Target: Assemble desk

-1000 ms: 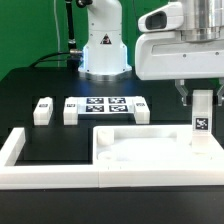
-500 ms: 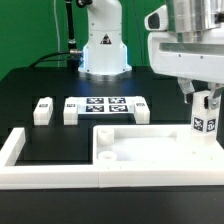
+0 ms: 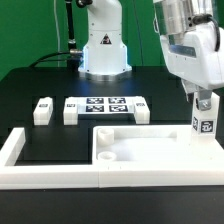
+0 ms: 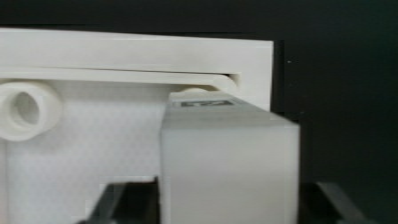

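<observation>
Item 1: tabletop (image 3: 150, 150), a white tray with raised edges, lying flat. It has a round socket (image 3: 107, 156) in one corner.

Item 2: held leg (image 3: 203, 124), a white block with a tag facing out. It stands upright in my claw (image 3: 203, 102), over the tabletop's corner on the exterior view's right. I cannot tell if it is seated.

Items 3–5: spare leg A (image 3: 42, 110), spare leg B (image 3: 70, 110) and spare leg C (image 3: 143, 110). They sit in a row behind the tabletop, apart from it.
</observation>
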You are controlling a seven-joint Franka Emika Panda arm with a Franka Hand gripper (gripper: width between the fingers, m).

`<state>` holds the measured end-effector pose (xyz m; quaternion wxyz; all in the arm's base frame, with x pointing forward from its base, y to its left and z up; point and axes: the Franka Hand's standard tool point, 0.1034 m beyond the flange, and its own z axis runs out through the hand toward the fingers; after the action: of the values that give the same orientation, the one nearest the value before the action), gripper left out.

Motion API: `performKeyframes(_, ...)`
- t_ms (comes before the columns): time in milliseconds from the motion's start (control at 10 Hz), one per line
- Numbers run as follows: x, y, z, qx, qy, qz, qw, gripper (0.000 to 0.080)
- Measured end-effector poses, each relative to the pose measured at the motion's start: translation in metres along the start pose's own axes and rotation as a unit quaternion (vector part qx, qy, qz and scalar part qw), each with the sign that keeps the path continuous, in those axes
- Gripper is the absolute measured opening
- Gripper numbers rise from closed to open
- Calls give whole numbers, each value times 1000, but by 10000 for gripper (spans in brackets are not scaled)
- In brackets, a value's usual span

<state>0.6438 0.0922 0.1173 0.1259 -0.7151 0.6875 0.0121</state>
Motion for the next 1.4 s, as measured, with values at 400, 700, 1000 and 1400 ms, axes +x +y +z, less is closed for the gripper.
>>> performKeyframes(400, -6, -4, -4, -34, -4, -245, 969, 640)
performKeyframes(700, -6, -3, -3, -40, -5, -374, 926, 647)
performKeyframes(1000, -12, -3, 6, -64, 3, -578, 814, 649)
performKeyframes(1400, -12, -3, 6, -63, 6, -537, 841, 368)
